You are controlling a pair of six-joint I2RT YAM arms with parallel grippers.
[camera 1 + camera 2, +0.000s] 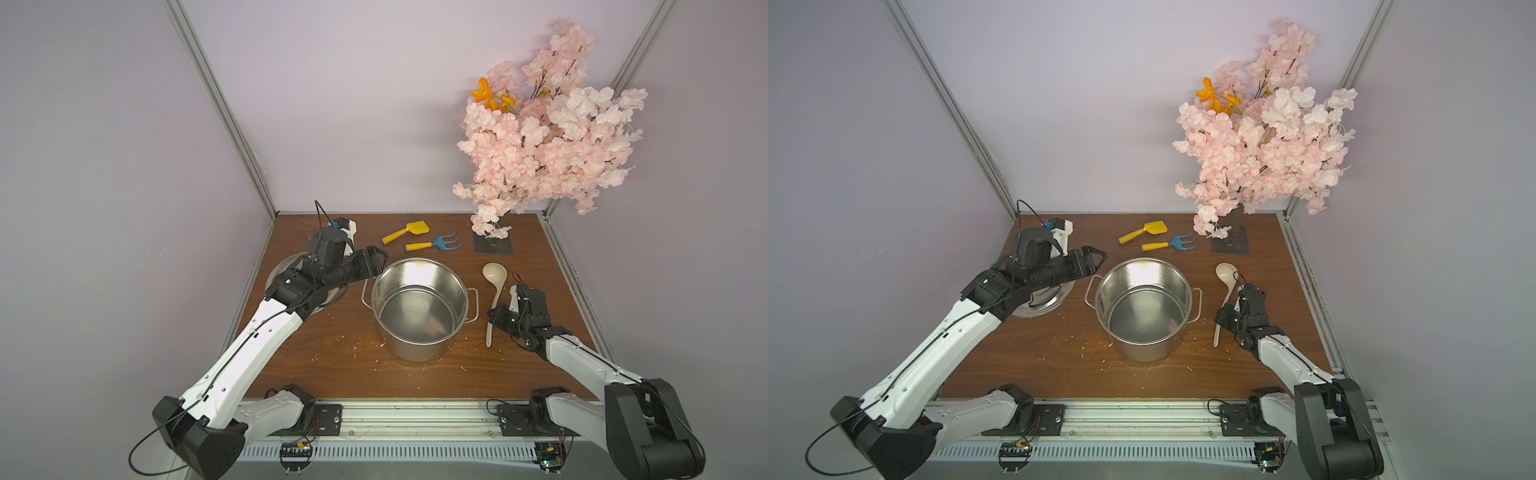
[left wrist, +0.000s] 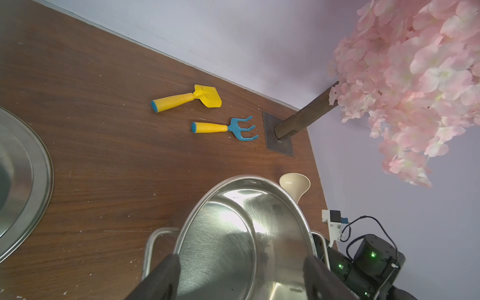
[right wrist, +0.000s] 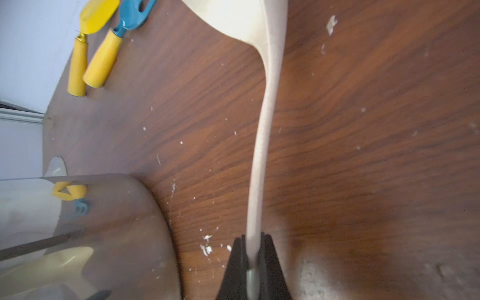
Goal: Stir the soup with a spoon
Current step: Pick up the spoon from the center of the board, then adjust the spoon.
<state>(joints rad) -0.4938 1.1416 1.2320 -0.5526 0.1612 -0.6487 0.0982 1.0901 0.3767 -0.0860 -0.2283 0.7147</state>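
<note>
Right wrist view shows your right tool (image 3: 253, 241) pinched on the slim handle of the cream plastic ladle (image 3: 262, 155), lying on the wooden desk (image 1: 332, 353) just beside the stainless-steel stockpot (image 1: 415, 349). Your left tool (image 2: 241, 262) gapes wide and empty at the pot's opposite side. The grasp looks made; next, lift the ladle over the pot's rim.

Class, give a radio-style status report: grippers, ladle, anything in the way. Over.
Right gripper shut on ladle handle, beside pot. Left gripper open, empty, near pot rim. Pot uncovered, lid aside; nothing between ladle and pot.
</note>
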